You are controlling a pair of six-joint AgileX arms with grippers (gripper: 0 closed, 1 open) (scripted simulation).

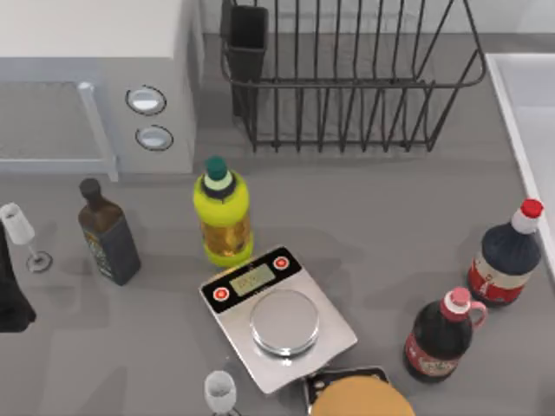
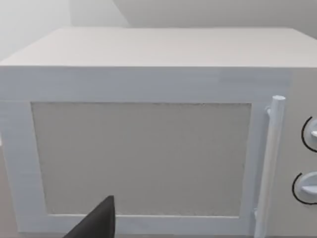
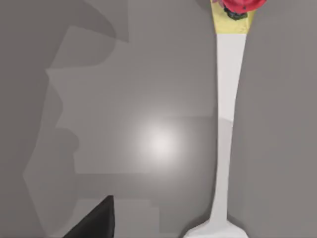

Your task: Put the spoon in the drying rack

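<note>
Hovering above the spoon (image 3: 225, 124) on the table (image 3: 124, 74), the right hand's opening cannot be told; descent and grasping are needed before the drying rack (image 1: 347, 87).

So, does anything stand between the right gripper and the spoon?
Nothing visible does. In the right wrist view the white long-handled spoon lies on the bare grey table near the right gripper; only a red and yellow object sits at its handle's end. The left arm is parked at the table's left edge.
</note>
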